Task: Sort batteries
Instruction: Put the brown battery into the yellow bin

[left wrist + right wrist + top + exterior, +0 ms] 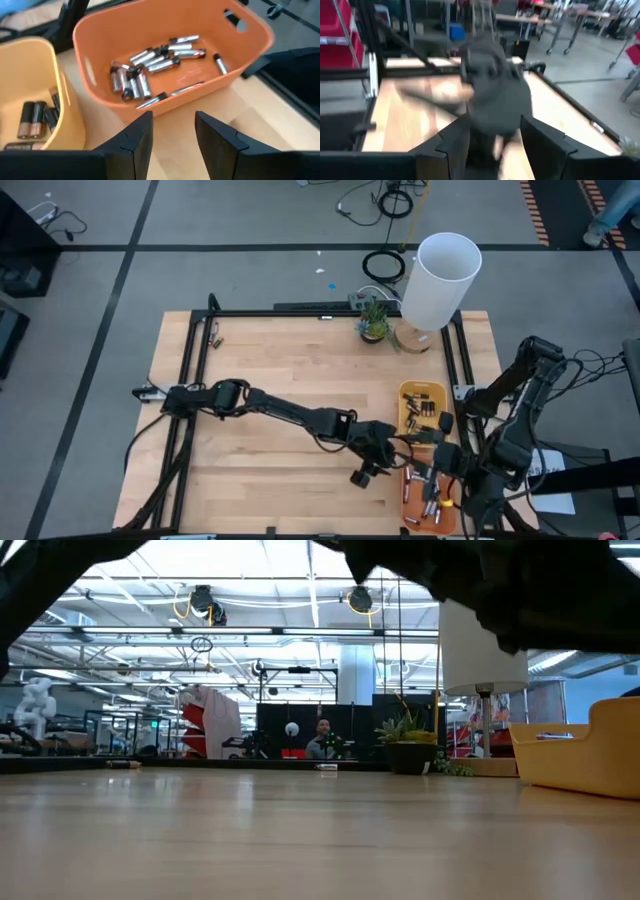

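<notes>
An orange tray [250, 55] holds several silvery and dark batteries [160, 57] lying loose on its floor. Beside it a yellow tray [65, 100] holds a few dark, copper-topped batteries [32, 117]. In the high view the yellow tray [403, 395] stands beyond the orange tray [408, 502] at the table's near right. My left gripper [172, 135] hangs open just short of the orange tray's wall, nothing between its fingers. My right gripper [495, 145] is open above the trays [440, 467] and faces the left arm's wrist; this view is blurred.
A white lampshade [445, 275] and a small potted plant [373, 320] stand at the far right. Black frame rails [190, 350] run along the table's sides. A small item [215, 338] lies at the far left. Bare wood [280, 370] spreads across the left and middle.
</notes>
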Action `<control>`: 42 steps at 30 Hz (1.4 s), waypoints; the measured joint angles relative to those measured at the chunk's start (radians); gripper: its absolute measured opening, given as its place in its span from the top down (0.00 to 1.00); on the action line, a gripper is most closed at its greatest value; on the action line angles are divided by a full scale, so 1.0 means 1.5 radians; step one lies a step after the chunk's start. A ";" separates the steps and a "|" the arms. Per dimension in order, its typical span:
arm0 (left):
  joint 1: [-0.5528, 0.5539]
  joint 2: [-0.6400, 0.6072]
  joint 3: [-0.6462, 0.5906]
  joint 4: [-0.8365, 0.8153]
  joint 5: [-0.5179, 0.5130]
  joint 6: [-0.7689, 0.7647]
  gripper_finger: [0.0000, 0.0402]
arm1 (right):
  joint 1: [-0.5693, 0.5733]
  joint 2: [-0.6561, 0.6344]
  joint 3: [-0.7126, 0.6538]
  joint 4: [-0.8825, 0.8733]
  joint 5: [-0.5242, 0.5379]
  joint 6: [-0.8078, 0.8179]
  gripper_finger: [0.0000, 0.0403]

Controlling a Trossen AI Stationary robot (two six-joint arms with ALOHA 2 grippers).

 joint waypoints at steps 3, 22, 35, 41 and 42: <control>-0.004 -0.023 -0.017 -0.007 -0.004 0.012 0.62 | -0.001 0.004 -0.001 -0.036 -0.042 0.033 0.59; 0.039 -0.159 -0.017 -0.463 -0.303 0.084 0.62 | -0.003 0.018 -0.002 -0.097 -0.143 0.121 0.59; 0.126 -0.472 -0.280 -0.649 -0.398 -0.061 0.62 | -0.051 0.018 -0.002 -0.117 -0.134 0.117 0.59; 0.225 -0.641 -0.545 -0.600 -0.397 -0.132 0.62 | -0.102 0.018 -0.002 -0.112 -0.135 0.120 0.59; 0.242 -0.657 -0.580 -0.605 -0.394 -0.145 0.62 | -0.110 0.018 -0.002 -0.109 -0.135 0.120 0.59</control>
